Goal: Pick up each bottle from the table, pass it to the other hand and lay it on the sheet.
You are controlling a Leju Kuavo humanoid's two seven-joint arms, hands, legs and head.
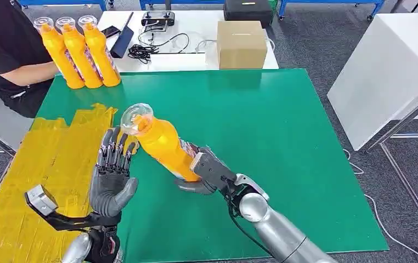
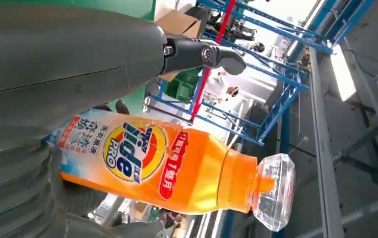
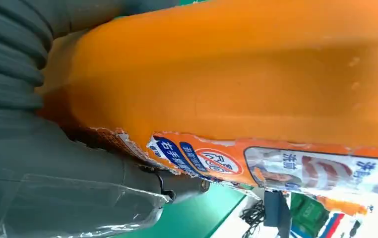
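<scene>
The left hand (image 1: 113, 178) is nearest, palm up with fingers spread, its fingertips (image 1: 120, 143) just beside the neck of the orange bottle (image 1: 163, 143) — whether they touch it I cannot tell. The right hand (image 1: 205, 171) grips that bottle by its base, tilted, clear cap toward the left hand, above the green desk (image 1: 283, 137). The yellow sheet (image 1: 42, 164) lies along the desk's left edge, beside the left hand. Three more bottles (image 1: 80, 52) stand at the far left corner, a person's arm (image 1: 28, 71) touching them — wide green surface lies open to the right.
</scene>
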